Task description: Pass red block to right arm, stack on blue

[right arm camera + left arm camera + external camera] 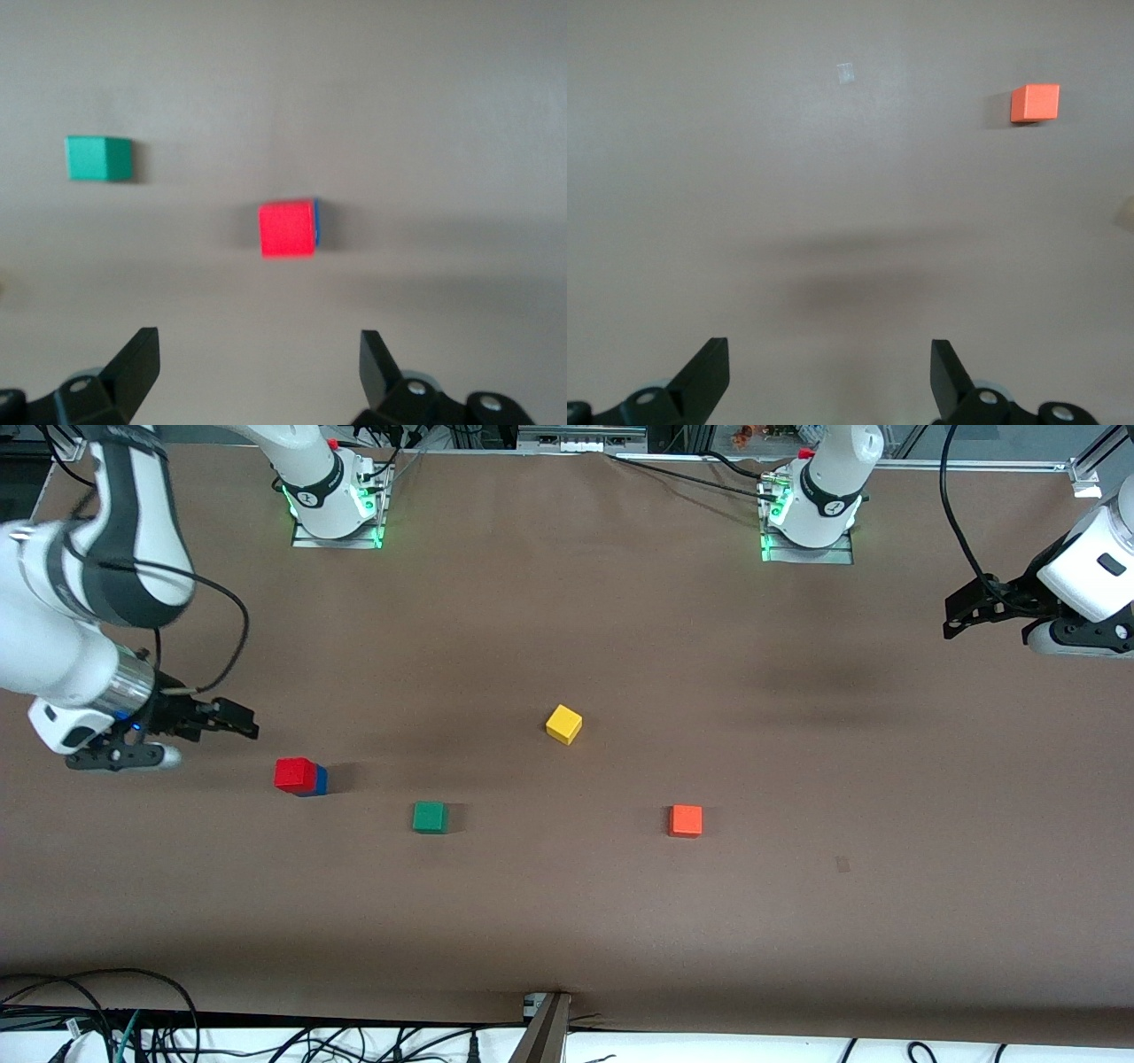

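Stacked cubes at the right arm's end of the brown table (567,921): the small bright red block (294,774) sits on the small solid blue cube (317,781), w/ only a sliver of blue showing past the red one's edge in the front view and the right wrist view (316,221). The slim black right gripper (237,720), on the white right arm w/ silver wrist cylinder (84,664), hangs just beside the stack, clear of it, fingers (133,363) spread apart and holding nothing. The red block (287,229) lies ahead of them. A green cube (430,817) rests near the stack, nearer the front camera; a yellow cube (563,724) sits mid-table, farther from that camera, and an orange cube (686,820) lies toward the left arm's end. The left gripper (961,613) w/ wider black linkage fingers (704,376) waits high over the table at its own end, spread wide and empty.
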Controlling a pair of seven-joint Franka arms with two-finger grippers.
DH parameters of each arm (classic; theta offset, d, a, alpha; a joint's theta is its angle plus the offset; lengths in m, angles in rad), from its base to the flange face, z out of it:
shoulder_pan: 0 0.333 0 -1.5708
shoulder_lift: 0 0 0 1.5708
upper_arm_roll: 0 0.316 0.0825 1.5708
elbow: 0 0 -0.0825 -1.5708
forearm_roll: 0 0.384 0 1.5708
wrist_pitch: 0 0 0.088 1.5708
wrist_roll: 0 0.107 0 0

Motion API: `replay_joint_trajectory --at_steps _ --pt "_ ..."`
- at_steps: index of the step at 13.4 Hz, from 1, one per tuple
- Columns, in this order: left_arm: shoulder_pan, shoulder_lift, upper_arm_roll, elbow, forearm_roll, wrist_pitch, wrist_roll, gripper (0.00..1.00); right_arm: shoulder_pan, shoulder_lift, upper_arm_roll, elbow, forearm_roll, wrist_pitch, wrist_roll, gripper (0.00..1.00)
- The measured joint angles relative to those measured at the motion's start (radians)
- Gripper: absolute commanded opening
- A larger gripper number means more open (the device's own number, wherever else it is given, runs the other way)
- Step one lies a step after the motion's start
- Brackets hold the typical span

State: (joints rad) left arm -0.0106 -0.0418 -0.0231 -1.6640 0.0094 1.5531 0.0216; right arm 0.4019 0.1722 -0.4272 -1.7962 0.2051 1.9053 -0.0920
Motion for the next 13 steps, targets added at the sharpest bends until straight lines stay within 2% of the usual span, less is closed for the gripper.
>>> replay_joint_trajectory --at_steps 5,6,9,13 --pt "0.000 0.000 0.000 0.001 0.000 0.000 0.000 1.00 -0.281 -0.075 0.288 0.201 -0.139 -0.239 0.076 1.00" --pt "0.000 0.000 0.000 0.001 0.000 -0.001 0.000 1.00 -0.323 -0.076 0.324 0.227 -0.143 -0.255 0.073 1.00" --pt "0.000 0.000 -0.001 0.001 0.000 -0.001 0.000 1.00 -0.353 -0.087 0.345 0.237 -0.143 -0.316 0.077 1.00" --pt "0.000 0.000 -0.001 0.001 0.000 -0.001 0.000 1.00 -0.354 -0.147 0.357 0.184 -0.146 -0.348 0.104 1.00"
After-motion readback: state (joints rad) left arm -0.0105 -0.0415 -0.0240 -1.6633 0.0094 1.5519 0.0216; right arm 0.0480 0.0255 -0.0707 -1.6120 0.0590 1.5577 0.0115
